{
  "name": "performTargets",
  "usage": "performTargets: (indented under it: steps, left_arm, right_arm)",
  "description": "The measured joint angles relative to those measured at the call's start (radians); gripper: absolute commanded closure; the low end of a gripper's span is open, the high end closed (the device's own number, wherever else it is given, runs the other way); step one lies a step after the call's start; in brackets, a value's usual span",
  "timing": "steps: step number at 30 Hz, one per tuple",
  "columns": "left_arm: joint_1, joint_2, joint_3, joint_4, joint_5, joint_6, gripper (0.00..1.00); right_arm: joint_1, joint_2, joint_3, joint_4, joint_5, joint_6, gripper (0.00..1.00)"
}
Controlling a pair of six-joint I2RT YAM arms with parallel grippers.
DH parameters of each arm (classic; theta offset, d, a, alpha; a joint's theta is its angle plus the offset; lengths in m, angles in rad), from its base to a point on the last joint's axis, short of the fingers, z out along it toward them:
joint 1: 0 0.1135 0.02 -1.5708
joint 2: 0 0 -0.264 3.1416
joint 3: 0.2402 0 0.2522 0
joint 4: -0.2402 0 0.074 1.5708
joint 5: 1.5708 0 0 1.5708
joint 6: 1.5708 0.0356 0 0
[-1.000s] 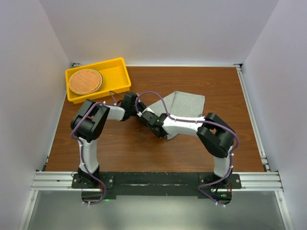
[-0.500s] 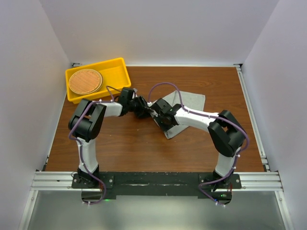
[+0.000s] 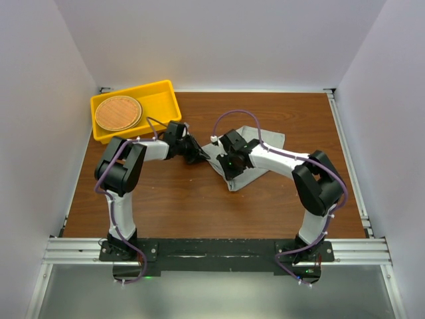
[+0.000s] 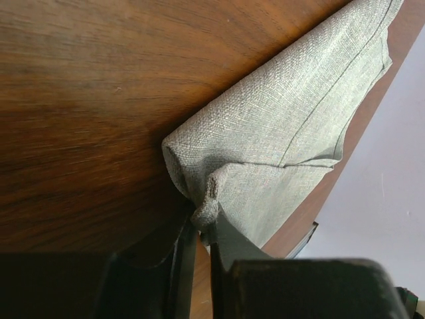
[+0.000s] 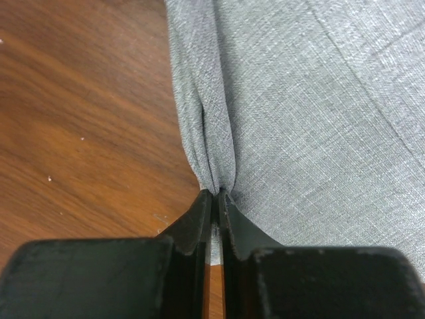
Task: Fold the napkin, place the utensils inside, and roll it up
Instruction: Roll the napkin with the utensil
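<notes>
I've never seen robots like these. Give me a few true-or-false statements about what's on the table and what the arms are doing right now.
1. The round brown woven disc sits in the yellow plastic tray. True.
2. The grey fabric napkin lies inside that tray. False: it lies on the wooden table, apart from the tray.
3. The left fingers and the right fingers each pinch the napkin. True.
4. Silver cutlery rests on top of the napkin. False: no cutlery shows in any view.
</notes>
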Motion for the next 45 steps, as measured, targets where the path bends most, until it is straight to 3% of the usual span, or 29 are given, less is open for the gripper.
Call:
performTargets:
  steps: [2,6,13,20,39,45]
  left_arm:
    - [0.001,0.001,0.0,-0.001,0.0,0.002,0.87]
    - [0.002,0.002,0.0,-0.001,0.003,0.001,0.88]
    - [0.003,0.003,0.0,0.0,0.007,0.001,0.89]
    - [0.007,0.008,0.0,0.005,0.022,0.0,0.89]
    - [0.008,0.01,0.001,0.005,0.025,-0.008,0.9]
    - [0.01,0.01,0.001,0.004,0.026,-0.011,0.9]
  right_arm:
    - [0.006,0.0,0.002,-0.004,-0.006,-0.009,0.65]
    - [0.031,0.0,0.034,-0.04,0.002,-0.024,0.54]
    - [0.089,0.017,0.19,-0.108,0.084,-0.041,0.44]
    - [0.096,0.156,0.332,-0.126,0.179,-0.065,0.52]
    - [0.146,0.236,0.318,-0.14,0.28,-0.083,0.62]
    - [0.165,0.257,0.316,-0.134,0.344,-0.094,0.57]
